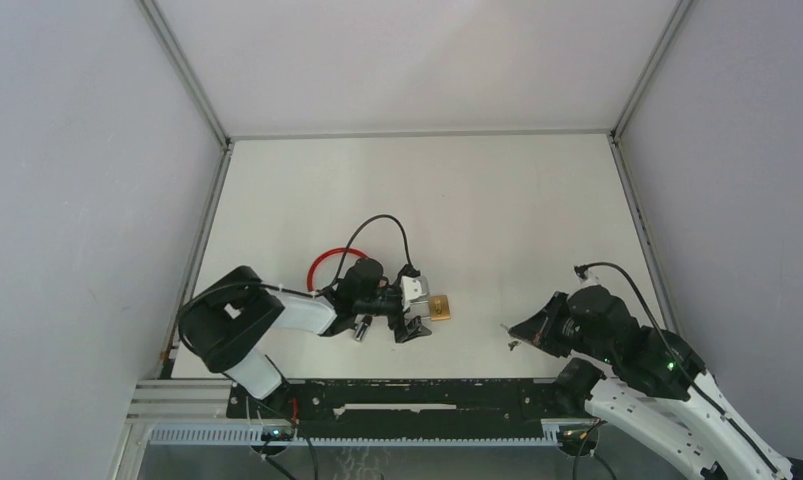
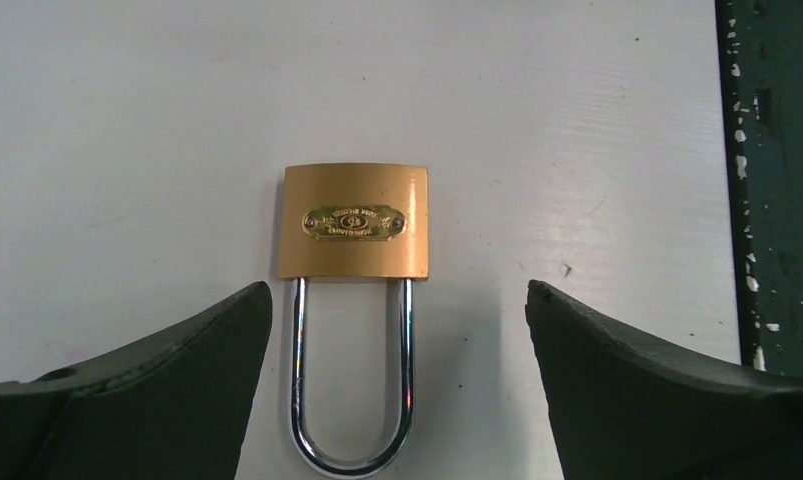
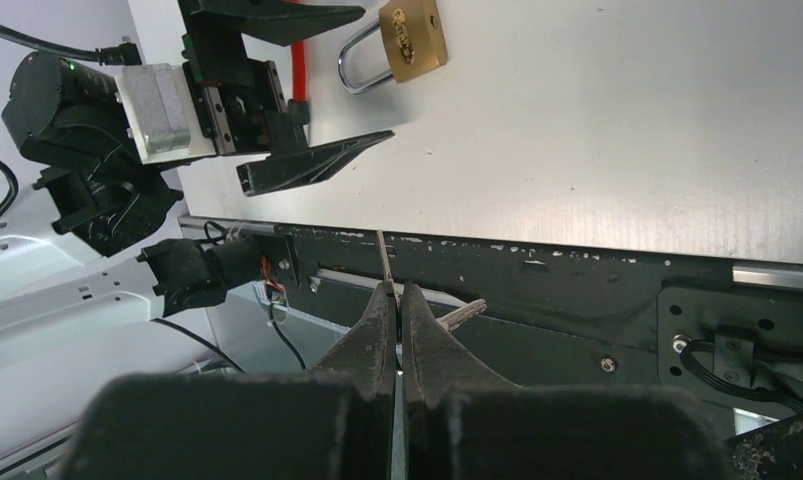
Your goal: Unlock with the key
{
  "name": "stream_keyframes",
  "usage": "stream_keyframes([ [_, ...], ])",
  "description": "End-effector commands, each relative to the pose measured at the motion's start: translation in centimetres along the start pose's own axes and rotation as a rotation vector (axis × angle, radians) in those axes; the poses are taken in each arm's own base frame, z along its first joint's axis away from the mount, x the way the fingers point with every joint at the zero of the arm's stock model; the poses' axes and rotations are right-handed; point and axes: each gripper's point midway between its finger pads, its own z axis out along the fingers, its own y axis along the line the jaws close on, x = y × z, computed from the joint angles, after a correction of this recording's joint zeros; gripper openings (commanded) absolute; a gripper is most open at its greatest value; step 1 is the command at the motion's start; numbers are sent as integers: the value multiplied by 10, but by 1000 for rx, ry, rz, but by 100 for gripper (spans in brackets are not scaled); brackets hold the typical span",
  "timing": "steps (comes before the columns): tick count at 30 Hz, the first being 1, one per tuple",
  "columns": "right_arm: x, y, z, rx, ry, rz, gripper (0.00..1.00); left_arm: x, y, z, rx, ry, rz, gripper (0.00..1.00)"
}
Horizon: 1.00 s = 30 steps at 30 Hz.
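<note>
One white table (image 1: 537, 200) carries two arms, one padlock and one loop of red cable (image 1: 326, 258) beside the left arm. The left gripper (image 1: 417, 310) lies low near the table's middle. The right gripper (image 1: 512, 331) hangs well apart from it, off to the right above the near edge. The single brass padlock (image 1: 439, 307) lies flat just beyond the left fingertips. From above it is only a small gold square. The left wrist view shows the padlock (image 2: 354, 220) with an oval nameplate, and its steel shackle (image 2: 351, 400) points back in between the fingers. There the left gripper (image 2: 397, 288) stands spread wide and holds nothing, each finger clear of the shackle. Only the right wrist view shows the right gripper (image 3: 397, 295) clearly: its jaws are pressed together on a thin key (image 3: 382, 257), whose blade sticks out past the tips. A second silver key (image 3: 463, 315) juts beside one finger.
</note>
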Motion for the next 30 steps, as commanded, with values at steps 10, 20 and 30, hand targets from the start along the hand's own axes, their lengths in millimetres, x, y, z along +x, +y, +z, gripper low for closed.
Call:
stream_keyframes([
  [10, 1, 11, 8, 0, 30, 12, 0, -28, 28, 24, -30, -141, 50, 99],
  [20, 0, 13, 12, 13, 36, 3, 0, -8, 26, 35, -2, -107, 15, 92],
  [30, 0, 12, 12, 12, 34, 4, 0, 20, 21, 39, 20, -22, 25, 74],
])
